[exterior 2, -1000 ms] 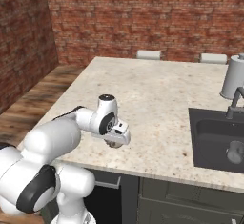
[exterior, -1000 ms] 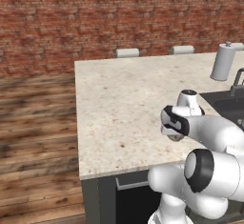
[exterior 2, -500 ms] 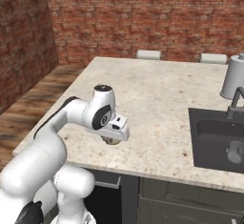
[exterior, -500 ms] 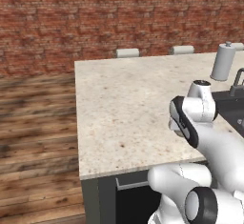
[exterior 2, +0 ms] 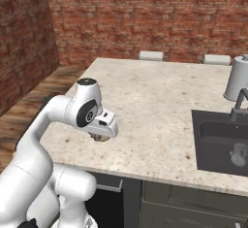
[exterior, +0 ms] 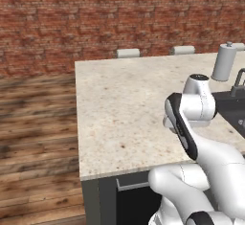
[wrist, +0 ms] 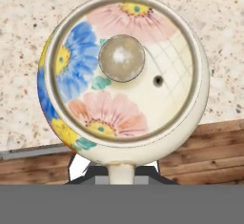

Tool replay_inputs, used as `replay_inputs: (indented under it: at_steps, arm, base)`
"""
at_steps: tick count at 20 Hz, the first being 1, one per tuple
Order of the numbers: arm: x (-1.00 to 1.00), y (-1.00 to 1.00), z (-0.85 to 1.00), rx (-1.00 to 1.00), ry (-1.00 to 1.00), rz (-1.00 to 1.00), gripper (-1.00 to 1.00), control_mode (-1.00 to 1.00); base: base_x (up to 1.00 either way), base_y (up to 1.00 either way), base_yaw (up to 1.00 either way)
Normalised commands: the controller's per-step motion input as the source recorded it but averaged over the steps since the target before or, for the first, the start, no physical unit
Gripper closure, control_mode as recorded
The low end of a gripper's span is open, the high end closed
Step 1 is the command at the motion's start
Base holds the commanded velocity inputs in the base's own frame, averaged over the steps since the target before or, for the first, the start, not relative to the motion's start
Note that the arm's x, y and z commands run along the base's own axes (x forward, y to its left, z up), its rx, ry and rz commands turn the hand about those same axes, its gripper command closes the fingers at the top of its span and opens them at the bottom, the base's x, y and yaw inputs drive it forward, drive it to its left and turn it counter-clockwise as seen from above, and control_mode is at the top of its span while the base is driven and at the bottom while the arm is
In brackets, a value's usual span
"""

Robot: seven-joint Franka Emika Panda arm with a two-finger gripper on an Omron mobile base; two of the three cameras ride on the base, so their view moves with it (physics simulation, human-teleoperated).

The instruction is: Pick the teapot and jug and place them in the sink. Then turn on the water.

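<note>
Teapot (wrist: 125,77): clamped in closed gripper (exterior 2: 100,134), now raised off counter (exterior 2: 160,110) near its front edge. Arm has lifted and swung since a second ago; carry toward sink (exterior 2: 213,139) pending. Jug (exterior 2: 237,79) waits in sink.

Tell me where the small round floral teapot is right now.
The small round floral teapot sits in the shut gripper, above the speckled stone counter near its front edge, well left of the dark sink.
</note>
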Motion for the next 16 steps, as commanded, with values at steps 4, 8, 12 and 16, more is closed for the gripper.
replay_inputs:
  at_steps: [4,8,12,16]
  arm:
    - [-0.04,0.37,0.37,0.00,0.03,0.00,1.00,-1.00]
    - [-0.04,0.24,0.30,0.00,0.13,0.00,1.00,-1.00]
    - [0.00,0.00,0.00,0.00,0.00,0.00,1.00,1.00]
    - [0.00,0.00,0.00,0.00,0.00,0.00,1.00,1.00]
  base:
    - [0.00,0.00,0.00]
    - [0.00,0.00,0.00]
    - [-0.32,-0.31,0.00]
    - [-0.55,-0.93,0.02]
